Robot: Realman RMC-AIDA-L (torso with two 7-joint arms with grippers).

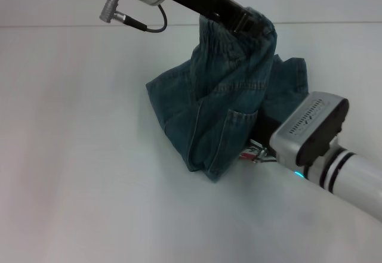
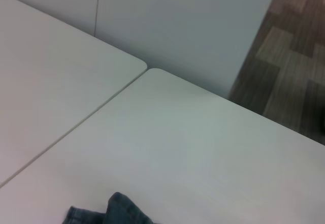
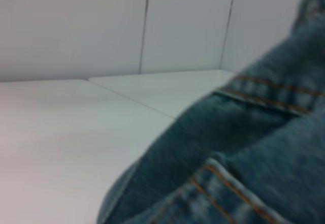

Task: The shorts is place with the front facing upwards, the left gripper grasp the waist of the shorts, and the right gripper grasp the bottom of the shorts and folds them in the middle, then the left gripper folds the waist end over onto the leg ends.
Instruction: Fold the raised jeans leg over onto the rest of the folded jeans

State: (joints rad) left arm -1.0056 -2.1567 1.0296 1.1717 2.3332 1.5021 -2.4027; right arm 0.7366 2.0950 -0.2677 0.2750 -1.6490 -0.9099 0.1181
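The blue denim shorts (image 1: 227, 108) are bunched up in the middle of the white table, one end lifted and the rest sagging onto the surface. My left gripper (image 1: 246, 22) reaches in from the upper left and is shut on the raised waist end. My right gripper (image 1: 255, 153) sits low at the shorts' right side, tucked against the fabric, which hides its tips. A dark edge of the shorts (image 2: 109, 214) shows in the left wrist view. In the right wrist view the denim (image 3: 244, 163), with orange stitching, fills the near side.
The white table (image 1: 77, 155) stretches to the left and toward the front. A seam between two tabletops (image 2: 76, 127) and a pale wall (image 2: 177, 21) show in the left wrist view, with carpeted floor (image 2: 299, 56) beyond the table's edge.
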